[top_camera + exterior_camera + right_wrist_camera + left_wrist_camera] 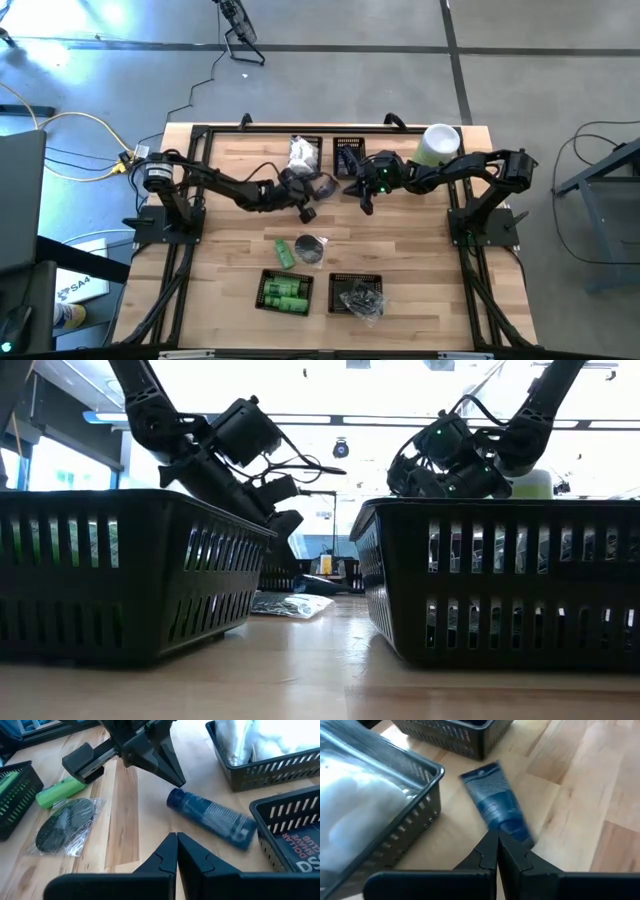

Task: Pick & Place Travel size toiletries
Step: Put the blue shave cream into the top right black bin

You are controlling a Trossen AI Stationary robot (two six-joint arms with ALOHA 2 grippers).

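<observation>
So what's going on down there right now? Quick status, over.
Left gripper and right gripper both shut, empty, hovering over blue tube. Tube lying loose on table beside baskets. Nothing blocking it.

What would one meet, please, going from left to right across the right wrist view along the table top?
Green bottle → wrapped grey disc → blue tube → basket with the dark blue packs.

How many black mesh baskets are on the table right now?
4. Two sit at the far edge: one holding white packets, one with dark items. Two sit at the near edge: one with green tubes, one with clear-wrapped dark pieces. None looks hidden.
</observation>
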